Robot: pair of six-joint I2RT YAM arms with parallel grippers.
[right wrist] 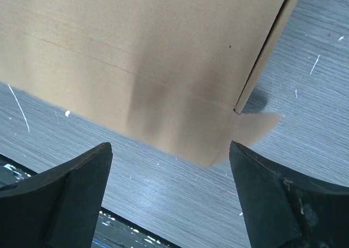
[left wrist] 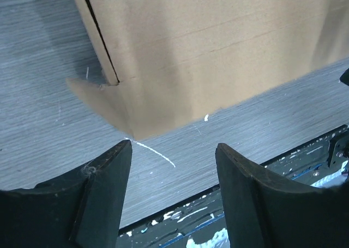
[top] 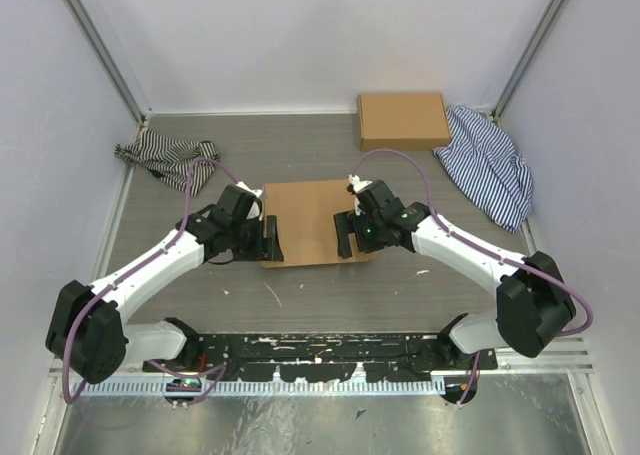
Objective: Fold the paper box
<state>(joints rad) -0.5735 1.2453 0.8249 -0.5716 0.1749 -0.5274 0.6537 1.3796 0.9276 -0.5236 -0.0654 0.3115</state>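
The paper box [top: 312, 218] stands partly folded up on the grey table between the two arms, a plain brown carton with crease lines. In the left wrist view the paper box [left wrist: 207, 52] shows a slit and a small side flap near its corner. My left gripper [top: 270, 241] [left wrist: 173, 150] is open just short of the near left corner, nothing between its fingers. The right wrist view shows the paper box [right wrist: 136, 57] with a corner flap sticking out. My right gripper [top: 346, 237] [right wrist: 170, 150] stands open near that near right corner, holding nothing.
Another brown cardboard box [top: 403, 121], a neat rectangle, sits at the back right. A striped cloth [top: 488, 165] lies beside it on the right, a second striped cloth [top: 160, 157] at the back left. White walls enclose the table. A black rail [top: 320, 350] runs along the near edge.
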